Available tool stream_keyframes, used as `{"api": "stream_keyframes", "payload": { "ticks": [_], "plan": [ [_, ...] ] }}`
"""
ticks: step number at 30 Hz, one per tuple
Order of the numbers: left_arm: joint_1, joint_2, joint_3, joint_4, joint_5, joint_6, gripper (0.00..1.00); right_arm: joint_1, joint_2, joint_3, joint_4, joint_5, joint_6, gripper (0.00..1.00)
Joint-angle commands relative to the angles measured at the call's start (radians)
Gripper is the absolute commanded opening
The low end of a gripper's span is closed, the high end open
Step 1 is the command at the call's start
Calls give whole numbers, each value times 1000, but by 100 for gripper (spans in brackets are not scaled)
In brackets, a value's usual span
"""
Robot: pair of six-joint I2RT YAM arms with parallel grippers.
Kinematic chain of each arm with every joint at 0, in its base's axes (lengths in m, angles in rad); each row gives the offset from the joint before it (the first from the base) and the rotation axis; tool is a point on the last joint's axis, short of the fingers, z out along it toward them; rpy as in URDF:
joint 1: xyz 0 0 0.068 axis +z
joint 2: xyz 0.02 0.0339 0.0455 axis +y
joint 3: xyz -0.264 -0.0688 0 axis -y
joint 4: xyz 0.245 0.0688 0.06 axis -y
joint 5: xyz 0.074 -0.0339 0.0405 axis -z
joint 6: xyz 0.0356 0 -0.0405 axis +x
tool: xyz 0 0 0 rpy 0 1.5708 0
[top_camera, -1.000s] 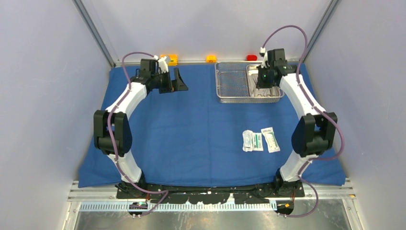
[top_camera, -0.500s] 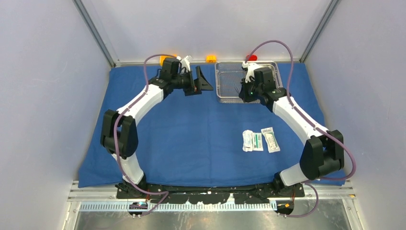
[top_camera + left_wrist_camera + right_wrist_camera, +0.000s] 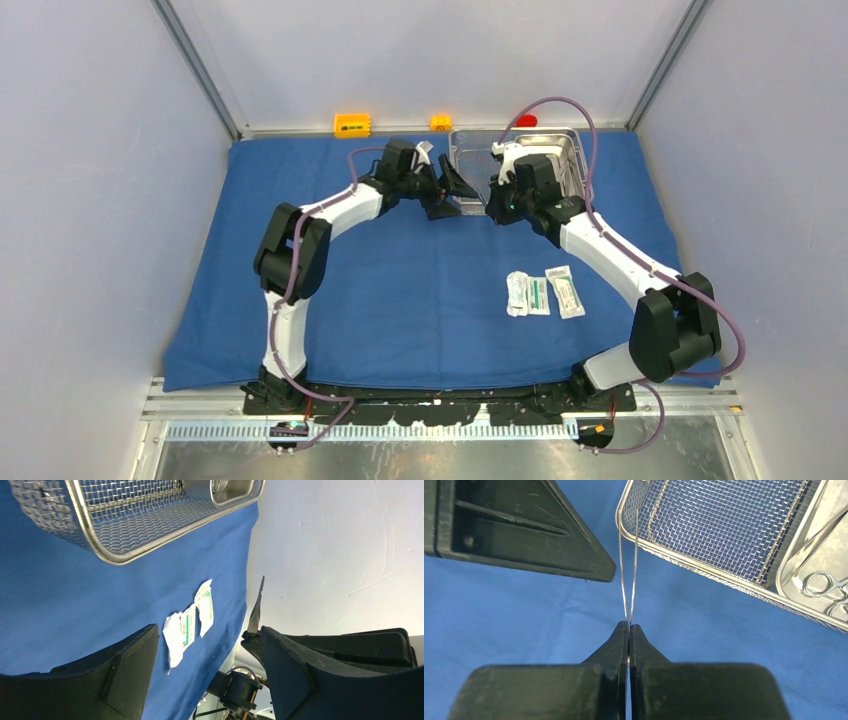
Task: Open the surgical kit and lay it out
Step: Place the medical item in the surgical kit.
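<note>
Pinching forceps (image 3: pixel 623 570), right end effector (image 3: pixel 629 626); unclear overhead.

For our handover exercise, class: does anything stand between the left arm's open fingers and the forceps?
Nothing visible. The forceps, pinched by the right fingers, stick out bare beside the left fingers; the mesh tray sits aside.
</note>
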State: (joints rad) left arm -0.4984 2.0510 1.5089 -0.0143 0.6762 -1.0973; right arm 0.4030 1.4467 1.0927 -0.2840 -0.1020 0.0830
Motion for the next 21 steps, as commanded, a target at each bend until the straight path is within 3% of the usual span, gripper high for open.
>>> {"api": "stream_keyframes", "payload": {
  "ticks": [1,21],
  "plan": [
    [-19,19,49,176,43,-124,75,5,-49,-15,58,27,30,1],
    [-24,117,132,248,67,-143,45,10,-50,-22,44,6,47,0]
  ]
}}
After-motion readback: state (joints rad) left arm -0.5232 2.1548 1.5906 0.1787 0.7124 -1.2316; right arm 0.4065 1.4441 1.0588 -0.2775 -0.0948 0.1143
